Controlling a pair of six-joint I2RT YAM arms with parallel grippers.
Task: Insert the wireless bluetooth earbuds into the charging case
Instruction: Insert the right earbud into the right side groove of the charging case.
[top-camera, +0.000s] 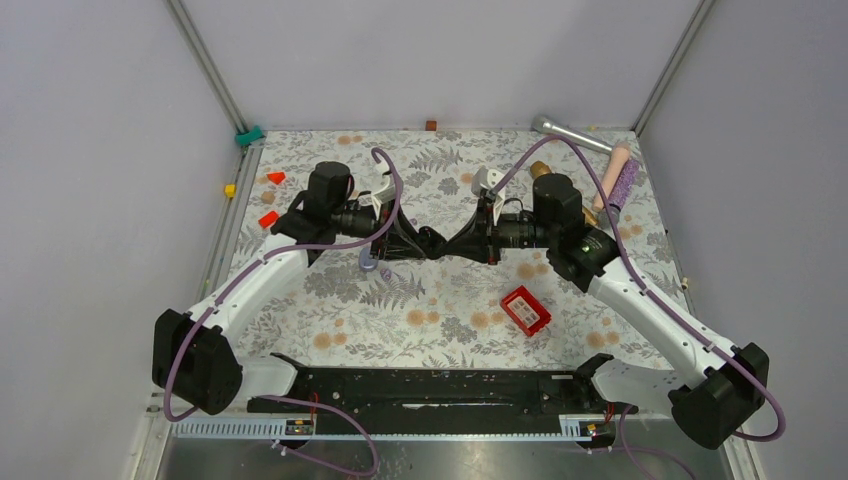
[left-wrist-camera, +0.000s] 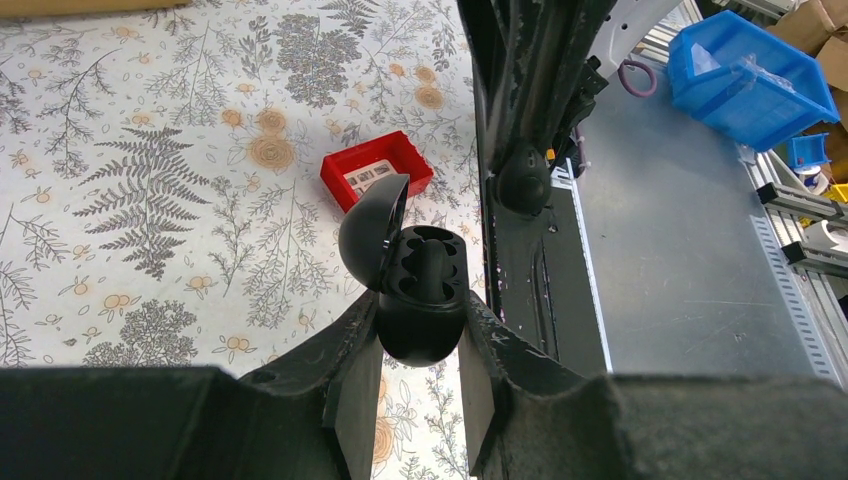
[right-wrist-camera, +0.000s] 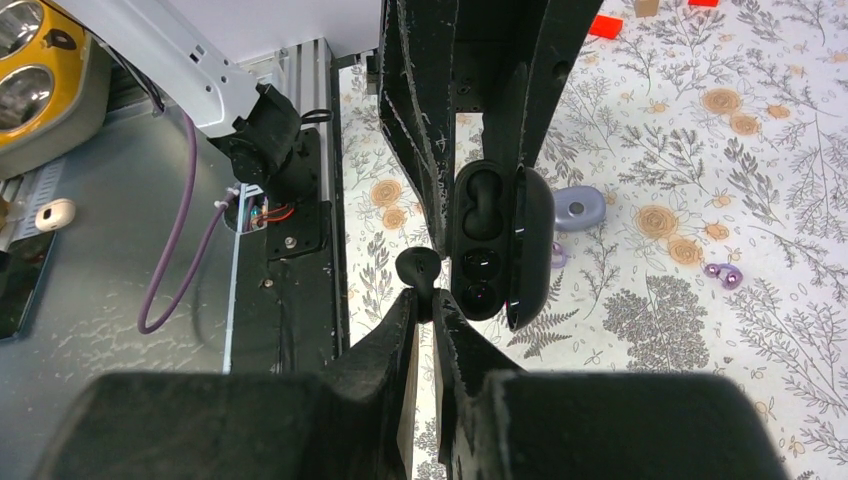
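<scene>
My left gripper is shut on the base of a black oval charging case and holds it above the table with its lid open. My right gripper is shut on a glossy black earbud, just beside the case's open slots. I cannot tell whether the other black earbud is in the case. A pale purple case lies on the table, with pale purple earbuds near it.
A red bin sits right of centre. Small red blocks lie at the far left. A metal cylinder and a pink roller lie at the back right. The black rail runs along the near edge.
</scene>
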